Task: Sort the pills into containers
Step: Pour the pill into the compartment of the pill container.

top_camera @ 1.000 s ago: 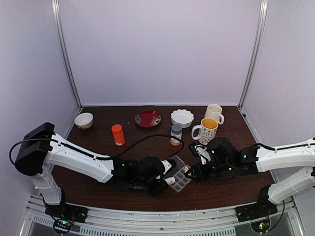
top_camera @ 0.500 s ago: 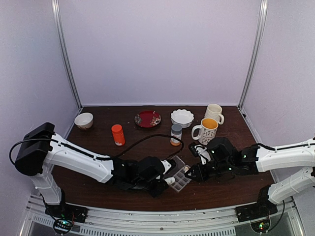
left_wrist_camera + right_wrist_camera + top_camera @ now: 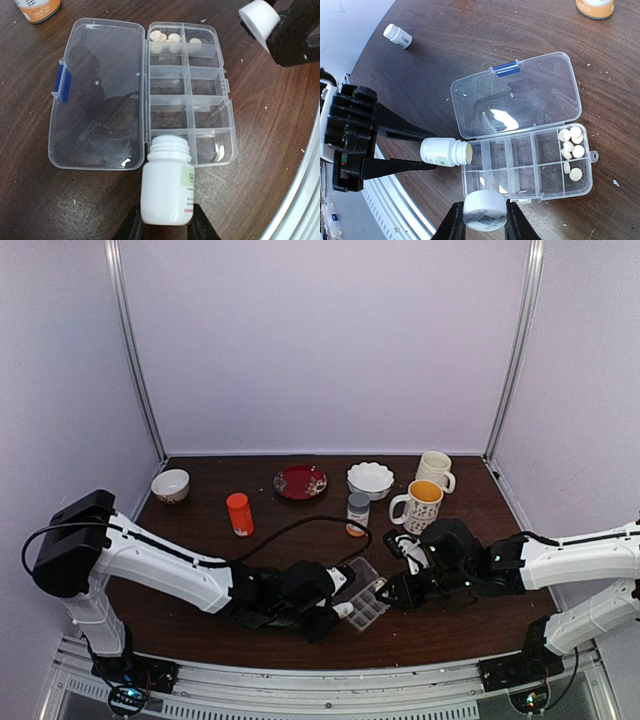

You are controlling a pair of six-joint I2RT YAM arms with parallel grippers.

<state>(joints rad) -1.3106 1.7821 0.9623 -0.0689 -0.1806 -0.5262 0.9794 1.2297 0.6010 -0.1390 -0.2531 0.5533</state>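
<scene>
The clear organiser box (image 3: 189, 95) lies open on the table, its lid (image 3: 97, 95) folded flat beside it. Several white pills (image 3: 167, 39) sit in its two far end containers; the other containers look bare. My left gripper (image 3: 165, 225) is shut on a white bottle (image 3: 166, 192) lying sideways, its uncapped mouth over the box's near end. In the right wrist view the bottle (image 3: 442, 151) points into the organiser (image 3: 534, 160), with the pills (image 3: 571, 145) at the opposite end. My right gripper (image 3: 485, 220) is shut on the white cap (image 3: 485, 210), just off the box's long edge.
A grey-capped amber bottle (image 3: 357, 513), an orange bottle (image 3: 239, 513), a red plate (image 3: 300, 481), a white bowl (image 3: 370, 479), two mugs (image 3: 420, 504) and a small bowl (image 3: 170, 484) stand further back. A small white bottle (image 3: 397, 36) lies beyond the left arm.
</scene>
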